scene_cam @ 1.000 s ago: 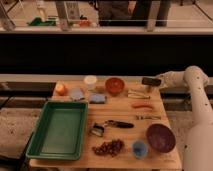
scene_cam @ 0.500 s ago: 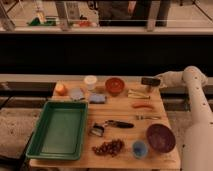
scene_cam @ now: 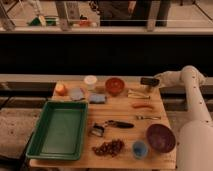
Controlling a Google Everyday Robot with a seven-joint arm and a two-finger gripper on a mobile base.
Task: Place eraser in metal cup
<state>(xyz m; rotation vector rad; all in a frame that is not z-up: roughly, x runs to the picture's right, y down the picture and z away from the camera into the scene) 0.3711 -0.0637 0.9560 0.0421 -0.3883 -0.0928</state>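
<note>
You are looking at the metal cup [scene_cam: 77, 93], a small dull grey cylinder sitting at the table's [scene_cam: 125, 112] back left, just beside an orange round thing [scene_cam: 60, 89]. Far right, your gripper [scene_cam: 150, 81] is hovering closed over the back edge; whether its dark tip is the eraser, you cannot tell.

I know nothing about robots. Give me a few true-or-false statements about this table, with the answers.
1. The green tray lies at the picture's left. True.
2. The gripper hovers over the green tray. False: it is shut, at the far right corner of the table.
3. The blue cup stands beside the purple bowl. True.
4. The white cup sits in the green tray. False: it stands at the table's far edge, beside the red bowl.
</note>
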